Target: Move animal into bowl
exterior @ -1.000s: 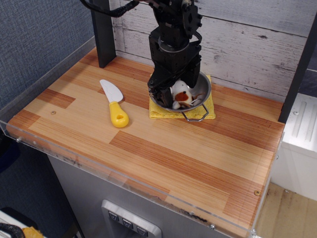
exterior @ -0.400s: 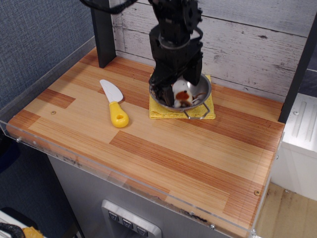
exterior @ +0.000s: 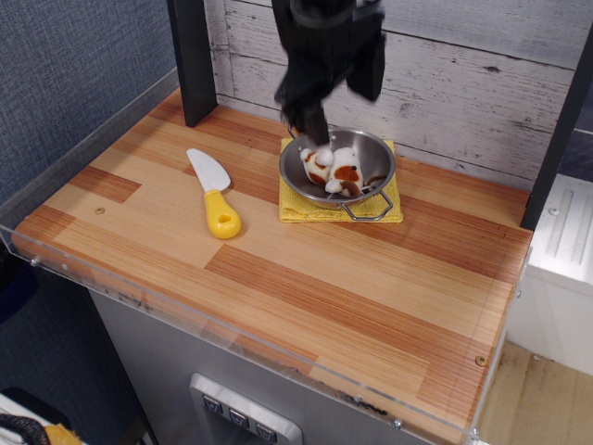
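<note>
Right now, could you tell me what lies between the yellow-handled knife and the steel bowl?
Only bare wooden tabletop separates the knife from the bowl, up to the edge of the yellow cloth beneath the bowl. The single camera view shows this.

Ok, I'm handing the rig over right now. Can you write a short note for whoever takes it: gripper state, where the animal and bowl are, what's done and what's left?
Gripper: raised above the back-left rim of the bowl, holding nothing; the jaws are open.
Animal: lying inside the bowl, free of the gripper.
Bowl: sits on the yellow cloth near the back wall, one wire handle facing the front.
Knife: on the table left of the bowl, not involved.
Done: the animal is in the bowl.
Left: probably just retract the arm clear; no further placing looks needed.
</note>
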Motion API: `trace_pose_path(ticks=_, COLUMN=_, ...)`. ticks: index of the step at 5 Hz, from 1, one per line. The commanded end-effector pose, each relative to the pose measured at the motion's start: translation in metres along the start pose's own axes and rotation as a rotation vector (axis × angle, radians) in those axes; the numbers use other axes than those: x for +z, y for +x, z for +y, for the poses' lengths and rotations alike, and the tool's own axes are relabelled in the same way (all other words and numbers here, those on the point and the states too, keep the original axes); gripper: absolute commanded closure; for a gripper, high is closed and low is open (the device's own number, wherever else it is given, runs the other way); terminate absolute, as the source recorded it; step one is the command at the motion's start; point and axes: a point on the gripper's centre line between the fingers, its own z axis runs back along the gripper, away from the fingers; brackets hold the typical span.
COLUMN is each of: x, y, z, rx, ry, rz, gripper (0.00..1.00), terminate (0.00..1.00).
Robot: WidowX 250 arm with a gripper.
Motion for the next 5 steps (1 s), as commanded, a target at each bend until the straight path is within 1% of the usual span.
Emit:
trace_pose_path(ticks=1, x=0.090, y=-0.003, z=-0.012, rx=-0.001, ry=-0.168, rz=-0.042, gripper=0.00, terminate=0.00)
trace_pose_path(ticks=2, x=0.118, y=-0.006, z=-0.007, rx=0.008, ry=-0.190, rz=-0.061, gripper=0.00, terminate=0.00)
trace_pose_path(ticks=4, x=0.118, y=-0.006, z=-0.007, rx=0.008, ry=-0.190, rz=-0.061, gripper=0.00, terminate=0.00)
trace_pose_path(ticks=5, x=0.118, y=-0.006, z=-0.007, rx=0.008, ry=-0.190, rz=-0.061, gripper=0.00, terminate=1.00)
